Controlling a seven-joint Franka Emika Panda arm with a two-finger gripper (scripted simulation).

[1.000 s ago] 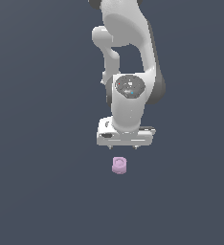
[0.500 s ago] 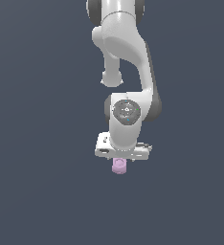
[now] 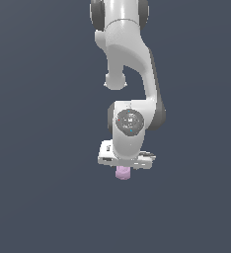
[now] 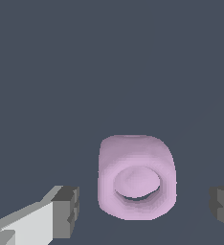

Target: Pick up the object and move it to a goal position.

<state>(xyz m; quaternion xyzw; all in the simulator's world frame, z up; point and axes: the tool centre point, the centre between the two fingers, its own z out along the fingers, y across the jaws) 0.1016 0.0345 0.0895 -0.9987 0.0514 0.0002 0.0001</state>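
The step in hand looked like the closing grasp: best done by squeezing evenly from both sides, so the small pink piece (image 4: 137,178) would not be nudged sideways or tipped. The gripper (image 4: 145,206) stood wide open, holding nothing. The pink piece sat on the dark floor (image 4: 109,67) between the two dark fingertips (image 4: 68,210), touching neither, with a clear gap either side.
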